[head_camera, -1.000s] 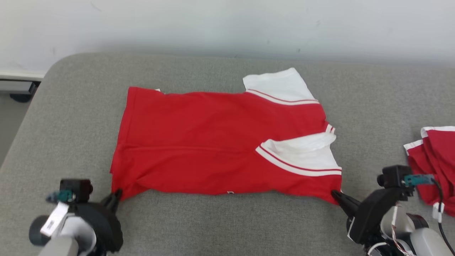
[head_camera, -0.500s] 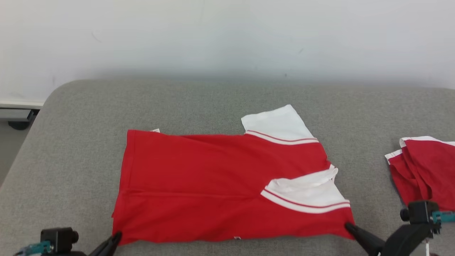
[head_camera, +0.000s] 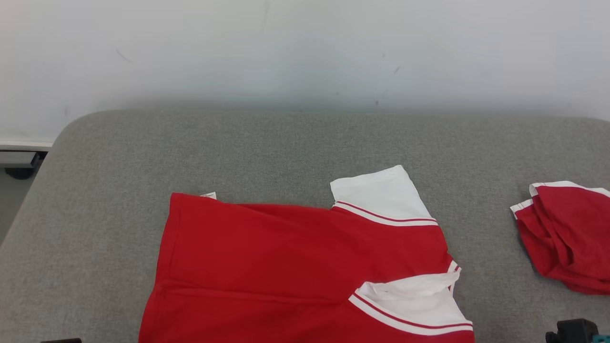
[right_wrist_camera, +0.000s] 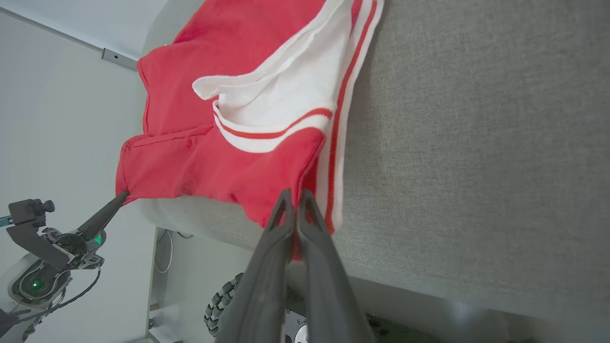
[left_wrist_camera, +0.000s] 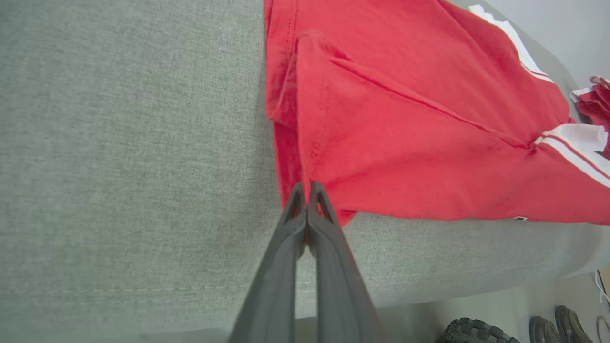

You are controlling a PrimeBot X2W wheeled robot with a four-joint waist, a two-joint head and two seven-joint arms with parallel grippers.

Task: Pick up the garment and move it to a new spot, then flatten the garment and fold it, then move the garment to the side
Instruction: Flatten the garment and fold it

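Garment [head_camera: 286, 252] lies mostly flat at the front edge of the bench [head_camera: 286, 143]; left gripper [left_wrist_camera: 307, 188] and right gripper [right_wrist_camera: 295, 195] each pinch a near corner. Thin pinches could slip, and uneven pulling would bunch it.

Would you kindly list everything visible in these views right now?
Red short-sleeved shirt with white striped sleeves: one, red and white, spread mid-surface.
Crumpled red-and-white garment: one, red and white, surface's right side.
Grey fabric-covered surface: one, grey, under both garments.
Plain wall: one, white, behind the surface.
Dark shoes: two, dark, floor below near edge.
Left gripper: one, dark, shut on the shirt's left near corner.
Right gripper: one, dark, shut on its right near corner.
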